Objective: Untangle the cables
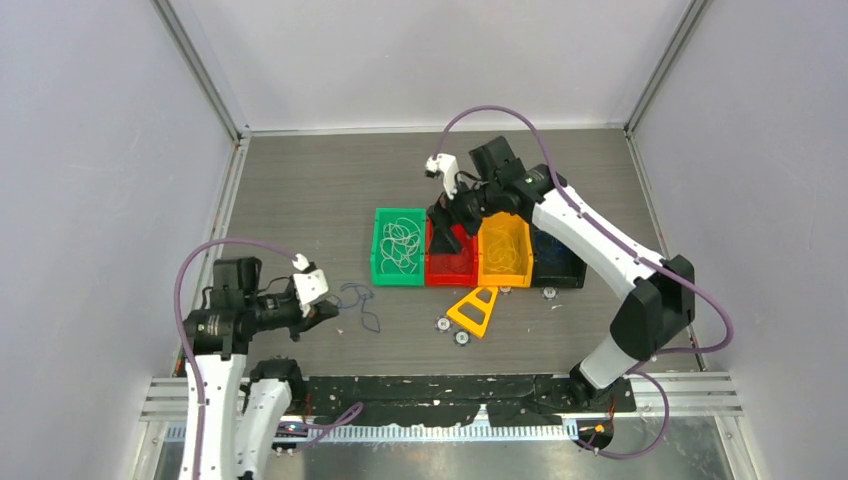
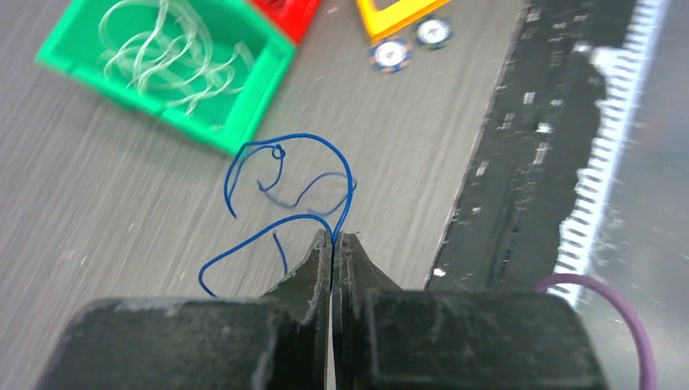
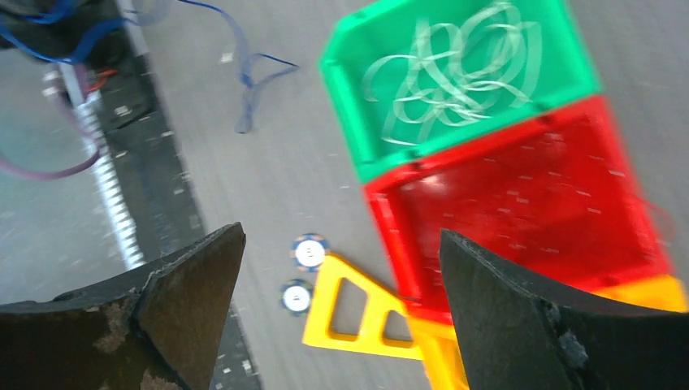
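A thin blue cable (image 2: 288, 142) hangs in loose loops above the grey table just left of the green bin; it shows small in the top view as the blue cable (image 1: 357, 297). My left gripper (image 2: 333, 236) is shut on one strand of it, well above the table (image 1: 328, 310). A tangle of white cables (image 1: 400, 243) fills the green bin (image 3: 349, 57). My right gripper (image 3: 341, 236) hangs wide open above the red bin (image 3: 528, 195), with nothing between its fingers (image 1: 447, 225).
Four bins stand in a row: green (image 1: 378, 250), red (image 1: 450, 268), orange (image 1: 503, 250) and a dark one (image 1: 557, 262). In front of them lie a yellow triangular frame (image 1: 475, 310) and small round discs (image 1: 442, 323). A black strip (image 1: 450, 390) runs along the near edge.
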Controlling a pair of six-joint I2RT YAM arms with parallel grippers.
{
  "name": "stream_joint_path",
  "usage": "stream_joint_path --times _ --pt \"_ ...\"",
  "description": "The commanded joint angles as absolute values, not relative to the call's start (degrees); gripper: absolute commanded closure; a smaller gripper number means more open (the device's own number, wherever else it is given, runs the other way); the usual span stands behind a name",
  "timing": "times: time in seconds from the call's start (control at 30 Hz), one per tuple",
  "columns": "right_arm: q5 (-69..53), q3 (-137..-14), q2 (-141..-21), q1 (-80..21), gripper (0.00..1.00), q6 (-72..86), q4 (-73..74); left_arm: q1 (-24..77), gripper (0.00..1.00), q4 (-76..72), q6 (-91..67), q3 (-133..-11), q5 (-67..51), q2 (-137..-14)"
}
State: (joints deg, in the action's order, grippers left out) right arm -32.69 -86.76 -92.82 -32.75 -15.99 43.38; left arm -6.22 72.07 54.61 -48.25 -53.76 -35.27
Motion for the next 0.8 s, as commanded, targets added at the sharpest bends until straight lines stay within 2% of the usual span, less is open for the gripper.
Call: stream_joint_path --times 0.0,0.13,0.27,0.4,0.5,0.63,0.77 --pt "-41.4 -83.9 -85.9 -36.7 0.04 -12.3 39.3 7.3 1.00 60.0 33.4 -49.6 -53.6 -35.9" --pt "-43.1 -79.2 -83.7 -38.8 0.04 -11.4 38.4 18.2 1.00 47.4 22.5 -48.5 -50.3 -39.1" --pt "-44.4 -70.9 -82.4 -39.3 0.03 -7.9 33.7 21.6 1.00 40.0 18.6 -47.3 -48.8 -42.4" --pt "-45.3 -64.9 -82.8 -40.0 0.04 -1.4 26.3 25.0 1.00 39.9 23.6 -45.1 -44.1 -46.5" --pt "-45.3 -61.9 -82.8 -40.1 0.04 1.0 23.6 28.9 1.00 45.6 32.2 -43.7 -41.0 -49.8" --pt "-43.3 -61.2 -83.0 -41.2 0.04 -3.2 24.0 35.7 1.00 51.9 42.3 -40.1 -35.9 -51.8" --pt "-39.7 -62.8 -85.9 -43.5 0.04 -7.6 25.7 46.2 1.00 46.8 45.7 -33.9 -26.6 -50.4"
